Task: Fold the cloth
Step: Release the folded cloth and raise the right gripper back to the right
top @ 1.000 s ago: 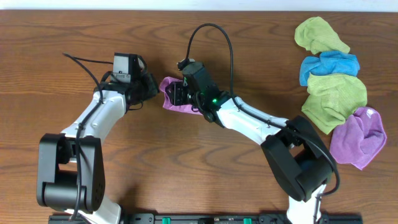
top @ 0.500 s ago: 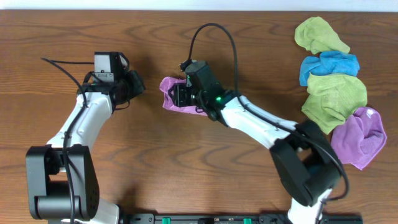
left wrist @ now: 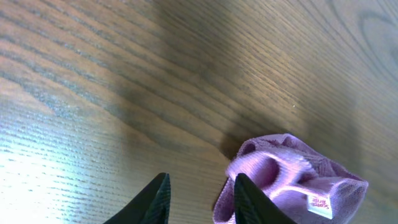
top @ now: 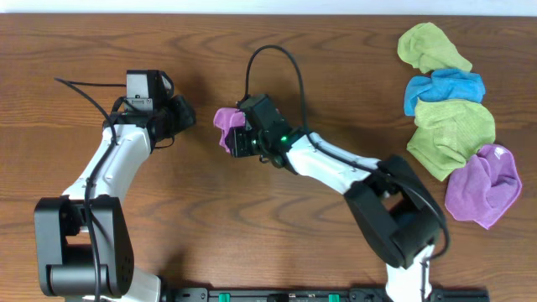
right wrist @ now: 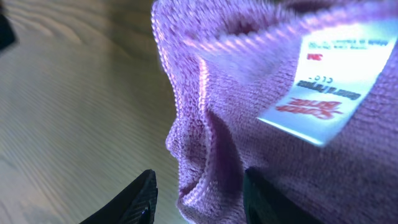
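The mauve cloth (top: 224, 120) lies bunched in a small lump on the wooden table, left of centre. My right gripper (top: 239, 139) is down on its right side. In the right wrist view the fingers (right wrist: 205, 200) are apart, with a folded edge of the cloth (right wrist: 249, 93) between them and its white tag (right wrist: 323, 93) showing. A gap shows beside the left finger. My left gripper (top: 186, 113) is to the left of the cloth, apart from it. In the left wrist view it (left wrist: 200, 202) is open and empty, with the cloth (left wrist: 286, 177) just right of its right finger.
Other cloths are heaped at the right edge of the table: a green one (top: 430, 46), a blue one (top: 445, 88), another green one (top: 453, 130) and a lavender-purple one (top: 482, 189). The right arm's cable (top: 277, 59) arcs above the cloth.
The left arm drew back to the left and then held still. The right gripper moved down, and the cloth is bunched smaller and sits further left.
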